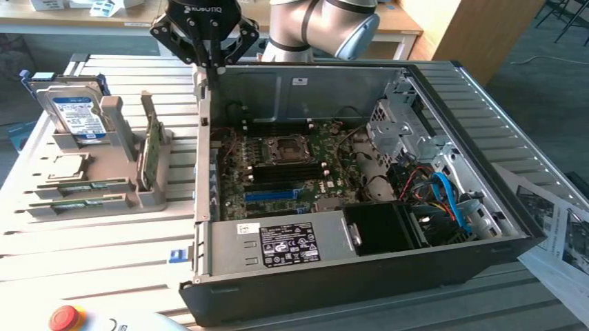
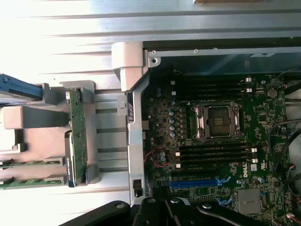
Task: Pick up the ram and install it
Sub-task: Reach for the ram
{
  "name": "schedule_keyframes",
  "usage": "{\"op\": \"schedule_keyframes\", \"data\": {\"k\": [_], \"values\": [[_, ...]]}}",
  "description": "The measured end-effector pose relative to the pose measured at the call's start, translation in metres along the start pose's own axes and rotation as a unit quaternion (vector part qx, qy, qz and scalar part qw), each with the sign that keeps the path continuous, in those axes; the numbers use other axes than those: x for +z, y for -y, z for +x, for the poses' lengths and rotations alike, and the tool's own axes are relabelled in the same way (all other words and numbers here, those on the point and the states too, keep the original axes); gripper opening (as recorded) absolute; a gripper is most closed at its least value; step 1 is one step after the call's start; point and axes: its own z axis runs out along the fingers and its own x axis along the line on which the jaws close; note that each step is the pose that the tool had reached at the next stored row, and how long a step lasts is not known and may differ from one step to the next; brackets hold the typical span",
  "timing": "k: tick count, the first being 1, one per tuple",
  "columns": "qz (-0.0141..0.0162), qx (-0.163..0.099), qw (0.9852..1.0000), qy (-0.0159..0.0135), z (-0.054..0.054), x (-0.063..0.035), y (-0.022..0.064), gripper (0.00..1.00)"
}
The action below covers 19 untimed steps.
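The open computer case (image 1: 368,276) takes up most of the table, its motherboard (image 1: 276,172) lying flat inside with the processor socket bare. The black memory slots (image 2: 214,153) on either side of that socket look unfilled, so nothing has been installed yet, as far as can be judged.

At the exterior view's left of the case stands a grey rack (image 1: 112,121). It carries a hard drive (image 1: 76,114) upright at its far end. The two sticks of ram (image 1: 148,155) stand on their long edges in grooves of the rack, at its near end. Seen from the wrist, each stick is an edge-on green strip seated between two grey posts, with nothing touching it.

The task therefore looks to be at its very start. The ram is not yet picked up, and both the grasp and the seating in a slot are left to do.

The claw (image 1: 214,72) hangs above the far end of the case wall that faces the rack, well away from the ram. Its fingers appear drawn together to a point, clenched on nothing.
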Motion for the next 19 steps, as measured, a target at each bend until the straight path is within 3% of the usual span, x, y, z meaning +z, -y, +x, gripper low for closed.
{"op": "schedule_keyframes", "data": {"k": [19], "values": [[0.0000,0.000,1.0000,0.0000,0.035,-0.0007,-0.0020,0.11]]}}
